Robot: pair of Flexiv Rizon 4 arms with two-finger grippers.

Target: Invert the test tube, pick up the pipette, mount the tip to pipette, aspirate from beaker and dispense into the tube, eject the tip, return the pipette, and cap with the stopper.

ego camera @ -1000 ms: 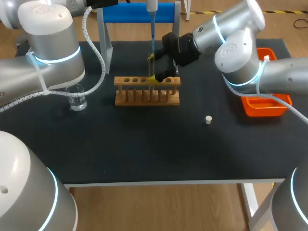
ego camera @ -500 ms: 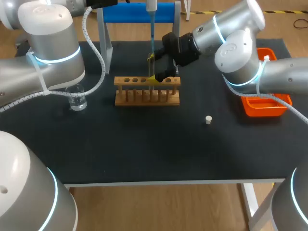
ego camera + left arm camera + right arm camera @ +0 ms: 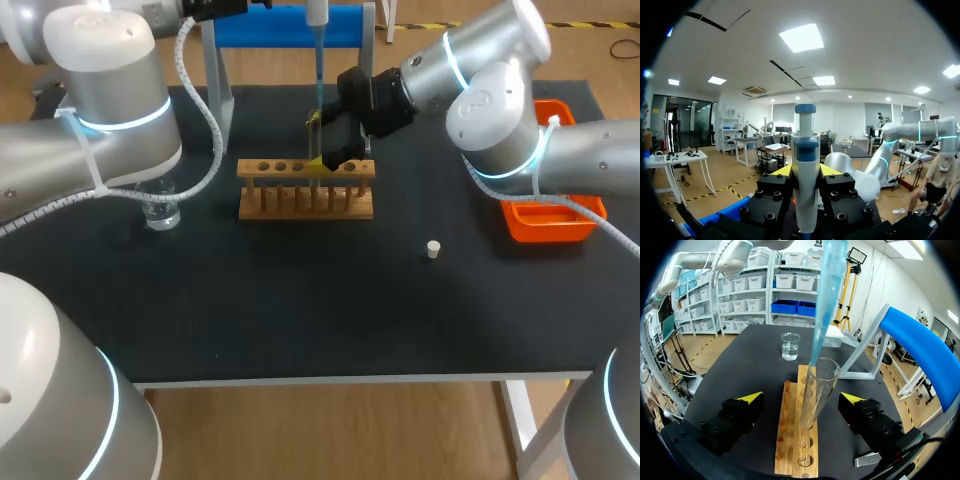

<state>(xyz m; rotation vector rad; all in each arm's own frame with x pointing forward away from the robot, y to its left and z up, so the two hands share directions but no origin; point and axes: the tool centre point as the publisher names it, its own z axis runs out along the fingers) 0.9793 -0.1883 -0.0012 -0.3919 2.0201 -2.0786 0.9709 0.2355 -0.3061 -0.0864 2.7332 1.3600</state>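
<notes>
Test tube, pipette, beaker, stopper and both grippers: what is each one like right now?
test tube: upright in the rack, open, uncapped.
pipette: upright, tip mounted.
tip: at the test tube's mouth.
beaker: upright, holding clear liquid.
stopper: loose on the table.
left gripper: shut on the pipette.
right gripper: open, not touching the test tube.

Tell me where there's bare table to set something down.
Widest bare stretch: the front of the table, between the wooden rack and the near edge, broken only by the stopper. Free too between rack and beaker. Crowded at and behind the rack, around the right gripper, the tube and the pipette.
</notes>
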